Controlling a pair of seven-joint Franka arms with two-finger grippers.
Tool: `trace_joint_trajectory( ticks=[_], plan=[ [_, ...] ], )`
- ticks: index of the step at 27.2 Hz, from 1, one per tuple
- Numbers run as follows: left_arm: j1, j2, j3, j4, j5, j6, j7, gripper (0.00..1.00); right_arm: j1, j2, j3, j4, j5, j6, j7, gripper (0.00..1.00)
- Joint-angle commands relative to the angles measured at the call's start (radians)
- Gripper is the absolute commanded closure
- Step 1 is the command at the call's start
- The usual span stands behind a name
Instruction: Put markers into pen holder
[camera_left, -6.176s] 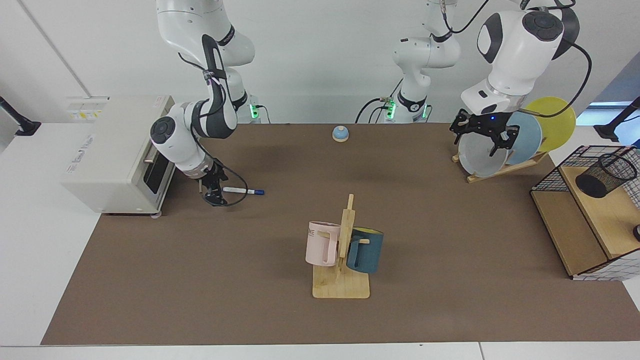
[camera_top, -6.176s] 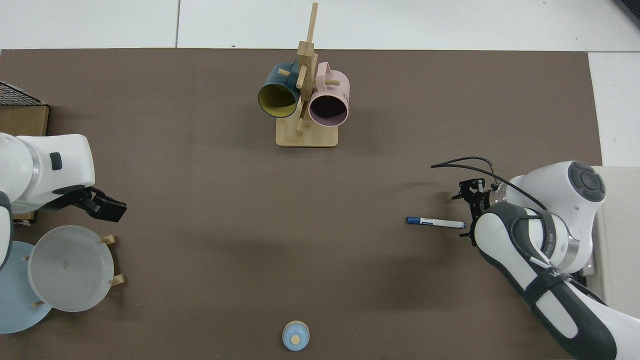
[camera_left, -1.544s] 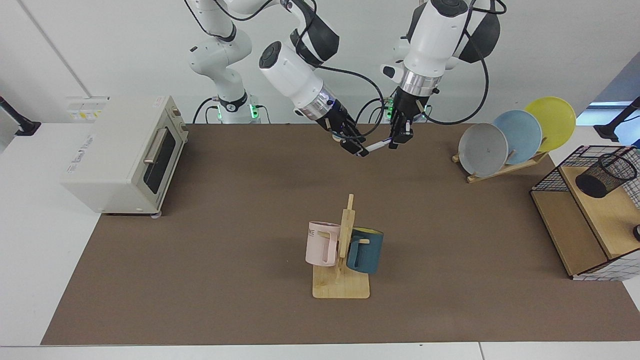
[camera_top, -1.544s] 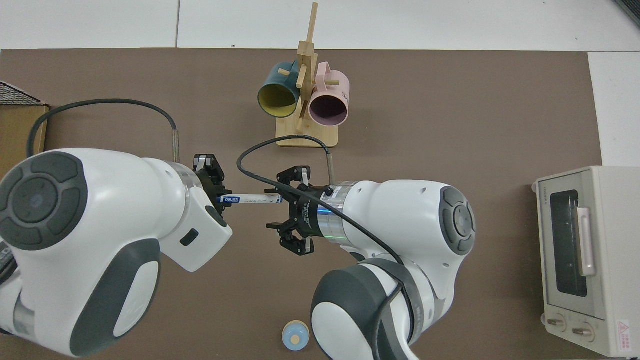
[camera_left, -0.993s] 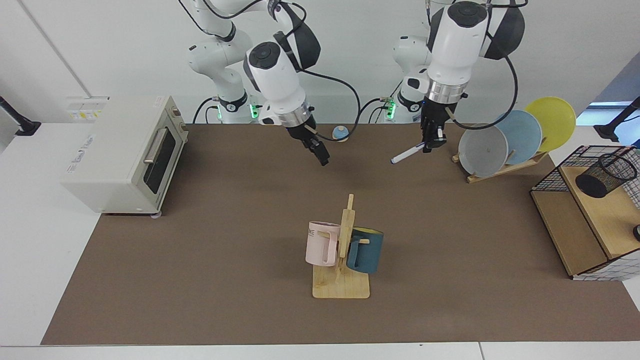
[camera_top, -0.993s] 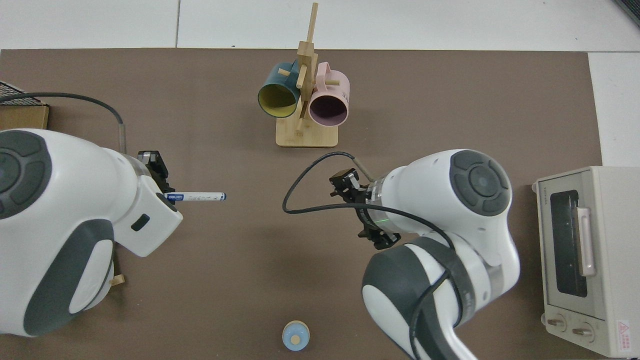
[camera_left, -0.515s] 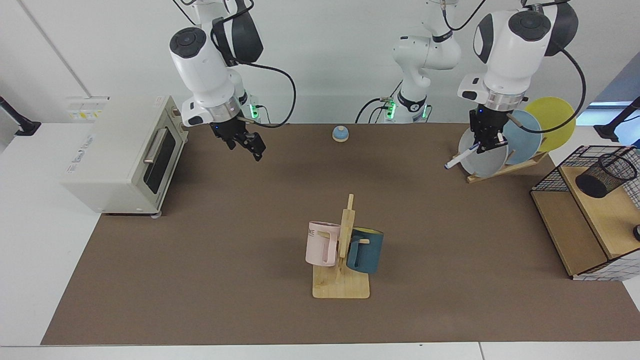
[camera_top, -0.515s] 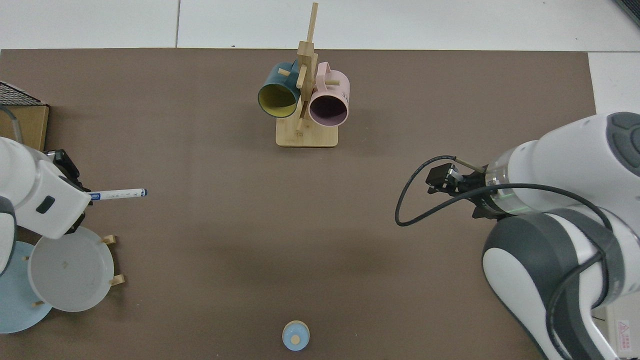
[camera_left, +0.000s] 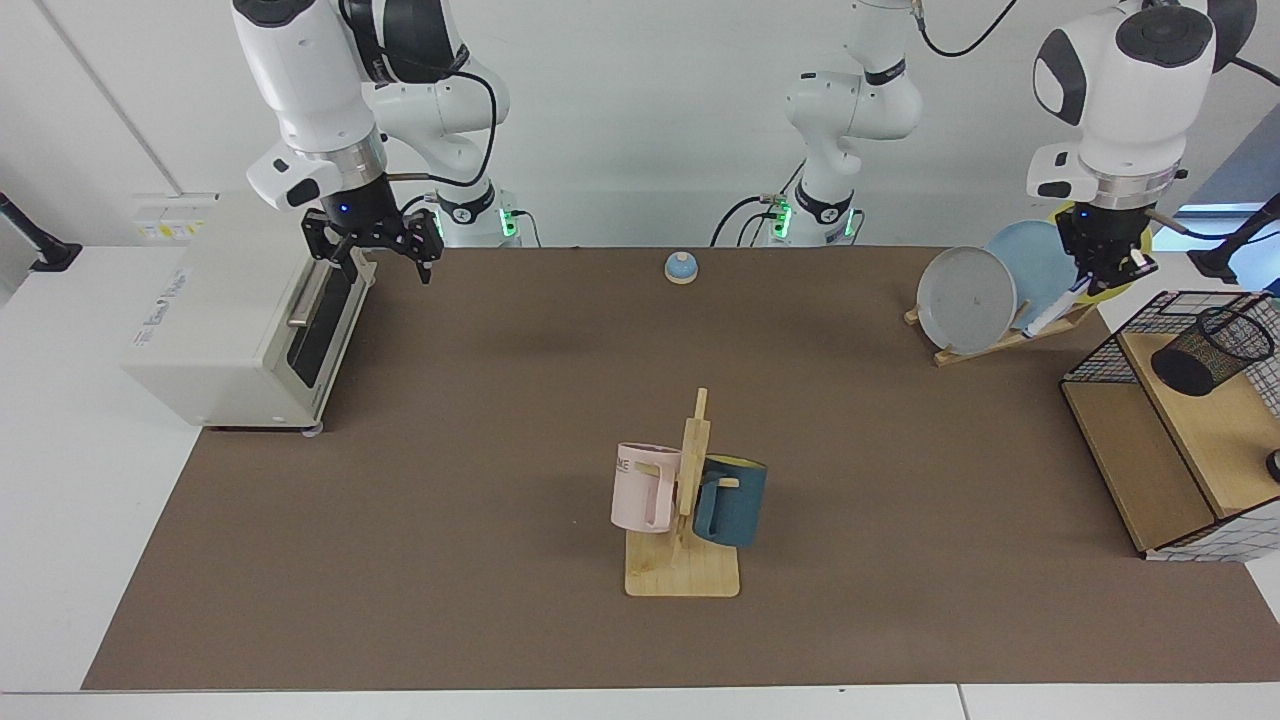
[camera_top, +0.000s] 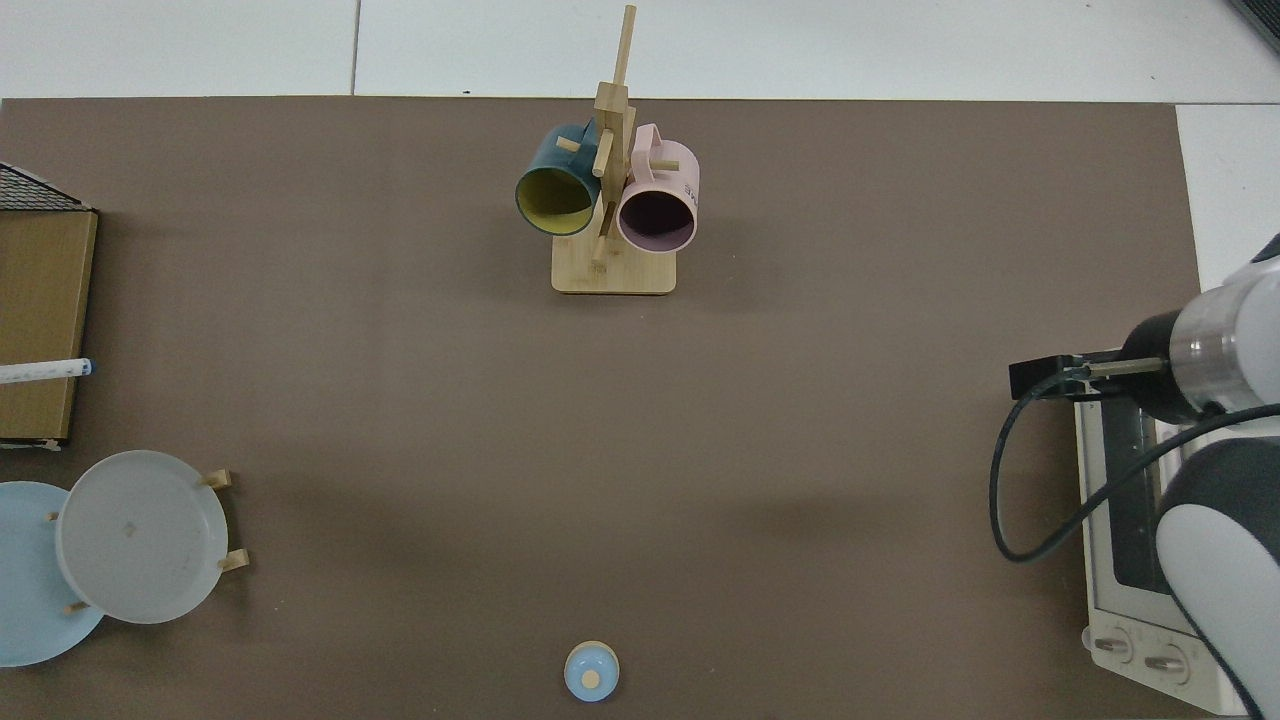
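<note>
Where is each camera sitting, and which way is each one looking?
Facing view: across the table from the robots, looking at them; shows both arms, with the right claw open by the toaster oven and the left claw shut on the marker by the plates.
Top view: overhead, looking straight down; shows only the right arm, over the toaster oven.
Shared: mug rack, marker, toaster oven, plates.

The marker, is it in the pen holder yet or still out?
Out. The left gripper holds the marker in the air by the plate rack, apart from the pen holder.
</note>
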Motion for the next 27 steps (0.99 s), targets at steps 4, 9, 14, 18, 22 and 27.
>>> trace_joint_trajectory(
  ticks=[4, 9, 14, 18, 22, 27],
  plan=[
    [-0.003, 0.043, 0.054, 0.069, 0.167, -0.002, 0.023, 1.0, -0.038, 0.071, 0.017, 0.14, 0.024, -0.098, -0.043, 0.0],
    [-0.003, 0.075, 0.06, 0.121, 0.268, 0.006, 0.029, 1.0, -0.036, 0.065, 0.019, 0.136, 0.027, -0.102, -0.043, 0.0],
    [0.008, 0.12, 0.072, 0.175, 0.346, 0.055, 0.112, 1.0, -0.032, 0.065, 0.02, 0.137, 0.03, -0.105, -0.036, 0.0],
    [0.014, 0.164, 0.109, 0.217, 0.349, 0.178, 0.216, 1.0, -0.038, 0.065, 0.017, 0.137, 0.092, -0.116, -0.004, 0.0],
    [0.021, 0.181, 0.134, 0.228, 0.362, 0.214, 0.281, 1.0, -0.038, 0.065, 0.016, 0.137, 0.081, -0.105, -0.003, 0.0],
    [0.038, 0.227, 0.161, 0.231, 0.38, 0.248, 0.295, 1.0, -0.038, 0.063, 0.016, 0.134, 0.083, -0.096, -0.001, 0.0]
  ],
)
